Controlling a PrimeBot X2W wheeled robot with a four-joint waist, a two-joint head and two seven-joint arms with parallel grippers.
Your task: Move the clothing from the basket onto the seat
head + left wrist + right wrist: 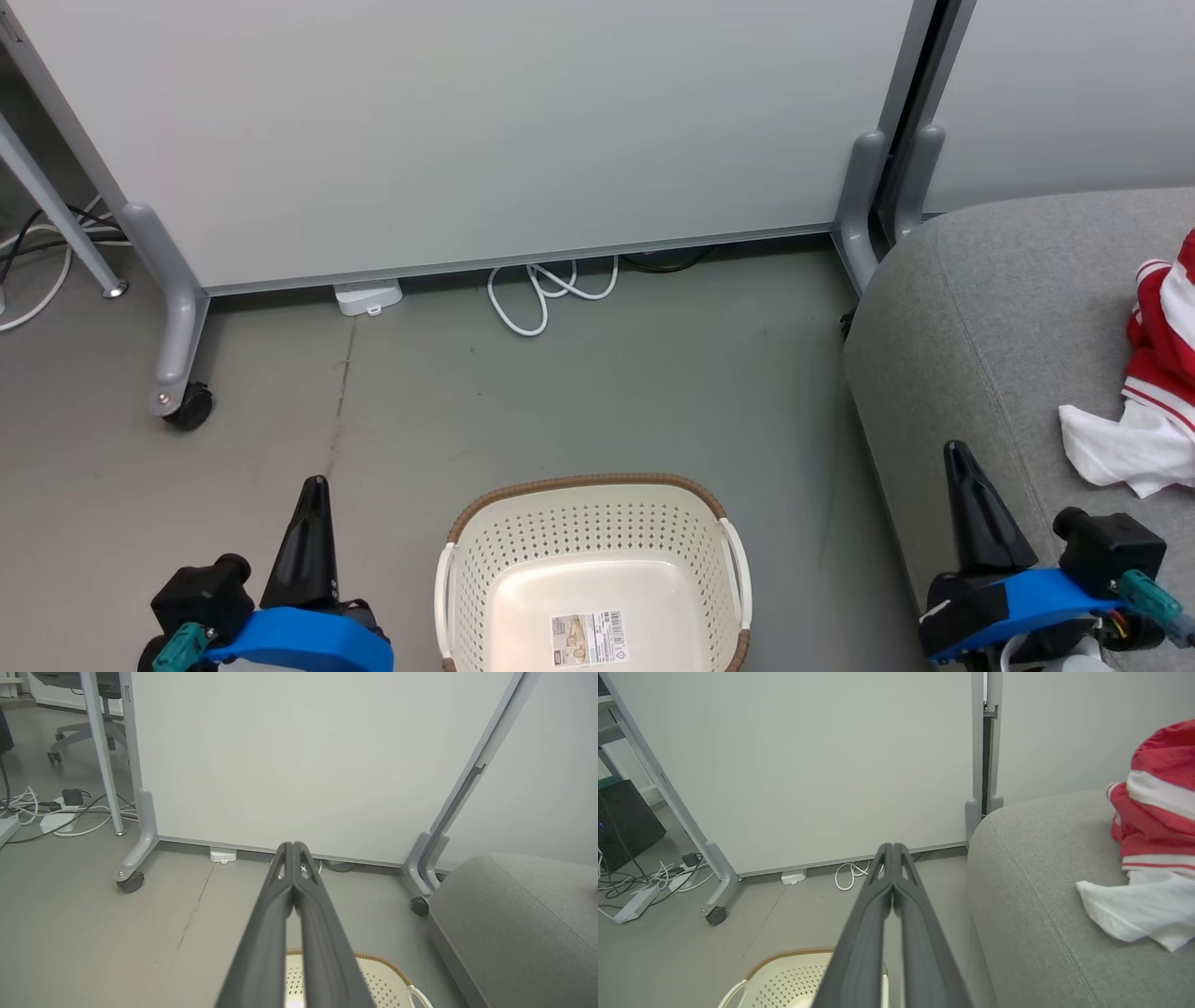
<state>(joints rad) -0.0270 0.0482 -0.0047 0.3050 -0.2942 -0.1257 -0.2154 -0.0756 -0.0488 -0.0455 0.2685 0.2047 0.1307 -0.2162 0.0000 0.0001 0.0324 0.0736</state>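
Observation:
The cream basket (pixel 597 532) stands on the floor between my two arms, with nothing but a paper label on its base; its rim also shows as the basket (pixel 373 963) and the basket (pixel 784 966). Red and white clothing (pixel 1153 392) lies on the grey seat (pixel 980 327) at the right; the clothing (pixel 1153 826) rests on the seat (pixel 1041 882) in the right wrist view too. My left gripper (pixel 315 485) is shut and holds nothing, left of the basket. Over the seat's near edge, my right gripper (pixel 957 453) is shut and holds nothing. Its fingers (pixel 882 905) touch tip to tip.
A white partition panel on castor feet (pixel 182 397) stands behind the basket, with a second panel's foot (pixel 864 215) by the seat. White cable loops (pixel 541 289) and a power block (pixel 369 297) lie at its base. More cables and a chair base (pixel 79 737) are far left.

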